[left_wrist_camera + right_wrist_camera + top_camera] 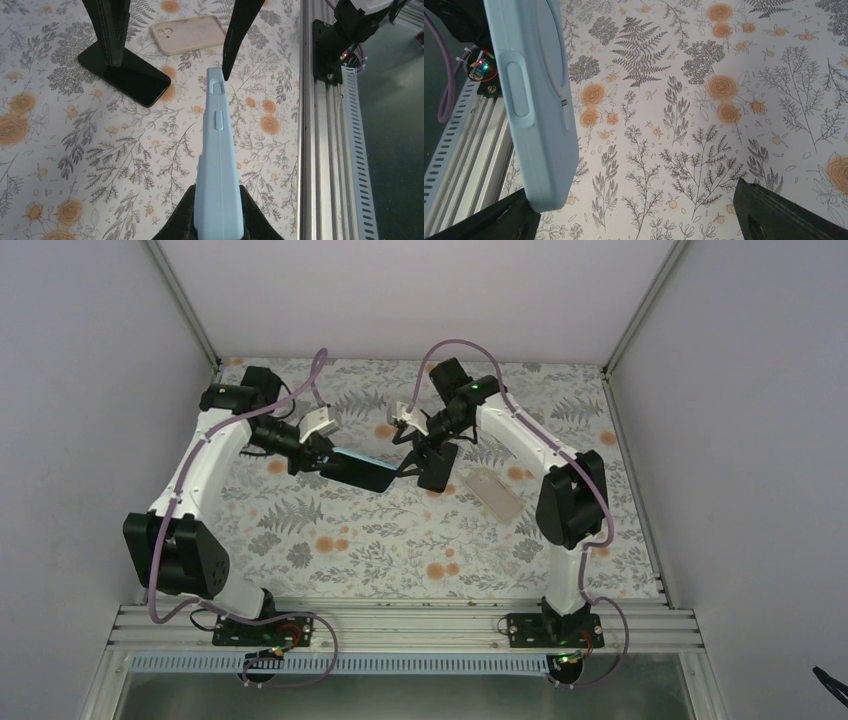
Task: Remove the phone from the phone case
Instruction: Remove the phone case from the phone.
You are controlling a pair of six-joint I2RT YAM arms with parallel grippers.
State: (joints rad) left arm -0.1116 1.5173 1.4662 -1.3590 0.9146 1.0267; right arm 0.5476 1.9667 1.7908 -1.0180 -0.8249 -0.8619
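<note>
Floral-printed surface (400, 550) fills a booth with plain pale walls (400, 290), and a metal rail (400, 625) runs along its near edge under both arm bases. Nearest of the loose things, a beige case (493, 492) lies flat, right of centre. Beyond it, the left gripper (218, 200) is clamped tight on one end of the light blue phone case (217, 150) and holds it on edge, raised off the surface, its side buttons toward the wrist camera. From above, the case's other face looks dark; whether anything sits inside it I cannot tell. Just beside the case's free end, the right gripper (631, 200) points down with its fingers spread wide and nothing between them. A black phone (125, 72) lies flat on the surface outside the blue case, under one of those fingers (107, 30) – well above, not touching – while the other finger stands near the case's tip.
</note>
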